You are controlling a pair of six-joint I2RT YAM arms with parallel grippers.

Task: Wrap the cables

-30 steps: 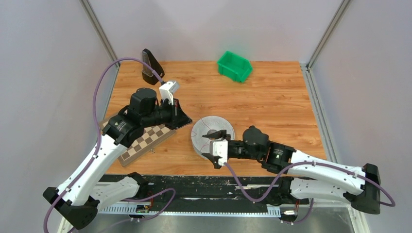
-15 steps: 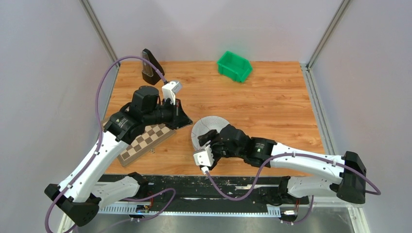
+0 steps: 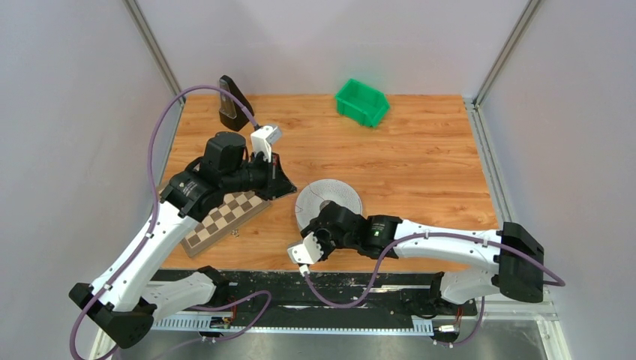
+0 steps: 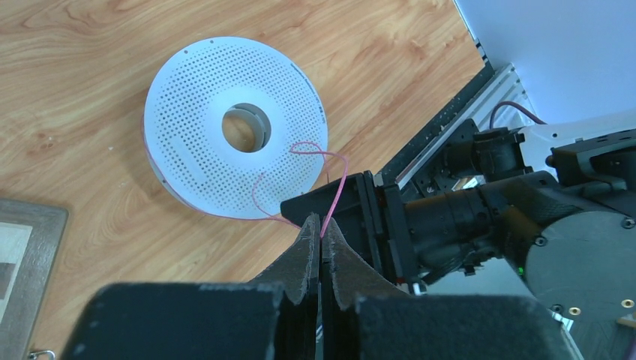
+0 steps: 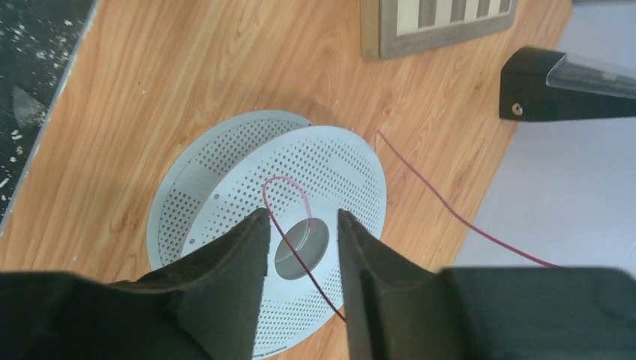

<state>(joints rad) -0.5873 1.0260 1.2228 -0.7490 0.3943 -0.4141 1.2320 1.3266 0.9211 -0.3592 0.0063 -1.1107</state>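
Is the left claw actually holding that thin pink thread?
Yes, the left gripper is shut on the pink strand, which runs from its fingertips to the reel.

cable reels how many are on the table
1: the grey perforated reel lies flat on the wooden table, front middle, near the chessboard, its pink strand pinched by the left gripper. Part of the tabletop is covered, so another could be hidden.

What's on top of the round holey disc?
A thin pink wire curls over the reel's top disc, beside the centre hole. The left gripper pinches its end. Whatever is wound between the two discs is mostly covered by the top one.
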